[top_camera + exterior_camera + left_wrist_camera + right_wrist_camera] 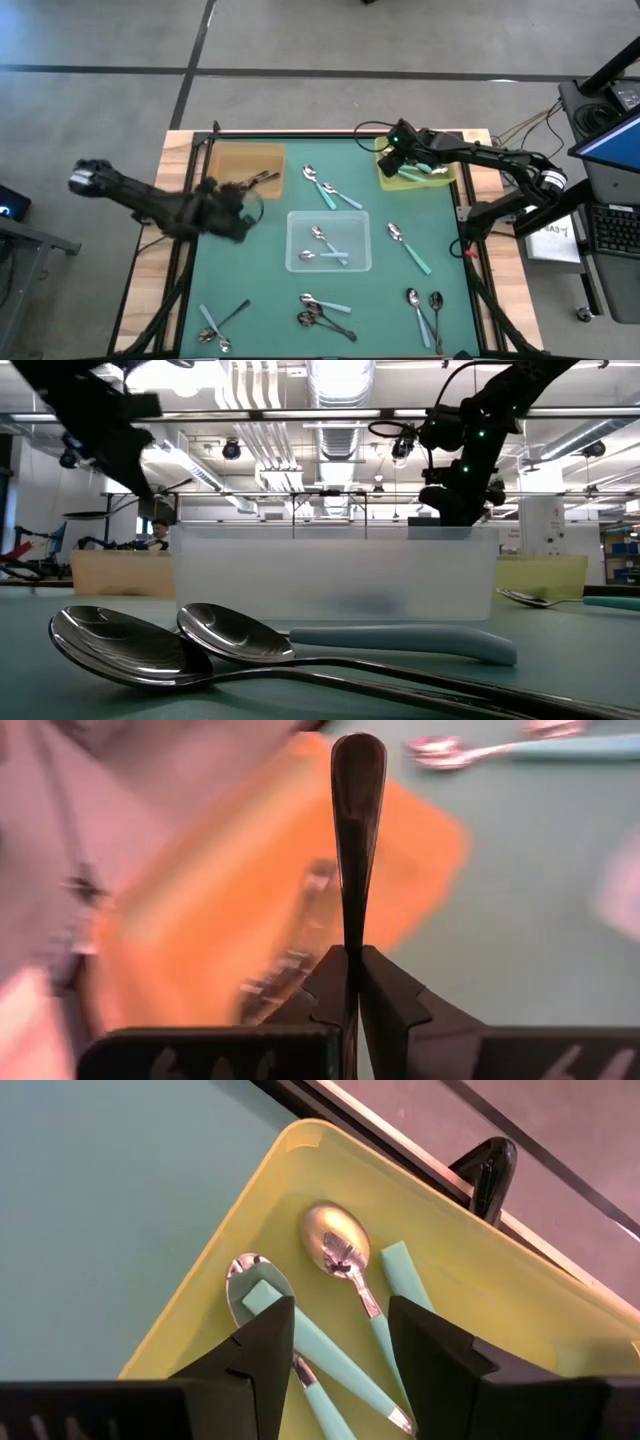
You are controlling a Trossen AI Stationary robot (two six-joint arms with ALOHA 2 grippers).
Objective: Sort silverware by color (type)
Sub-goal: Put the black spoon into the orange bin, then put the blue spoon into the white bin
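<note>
My left gripper [238, 216] hangs over the table's left side, just near of the brown tray [245, 160], and is shut on a dark metal spoon [357, 840]. Other dark spoons lie in that tray [200, 910]. My right gripper [405, 158] stands open above the yellow-green tray [440, 182] at the far right. Several teal-handled spoons [345, 1255] [262, 1290] lie in this tray [480, 1280] below its fingers [265, 1350], which touch nothing. Pale-blue-handled spoons lie in the clear tray [295, 240] at the middle. My left gripper pinches the dark spoon's thin shaft [352, 945] between its two fingers. The spoon lies along the fingers and sticks straight out past them, with its rounded end [358, 760] farthest off. It is lifted clear, over the brown tray's edge; the part behind the fingers is hidden.
Loose spoons lie on the green mat: a pair [322, 186] beyond the clear tray, one [410, 247] to its right, and groups along the near edge [320, 310] [425, 312] [220, 325]. In the low view two dark spoons [150, 645] lie close in front.
</note>
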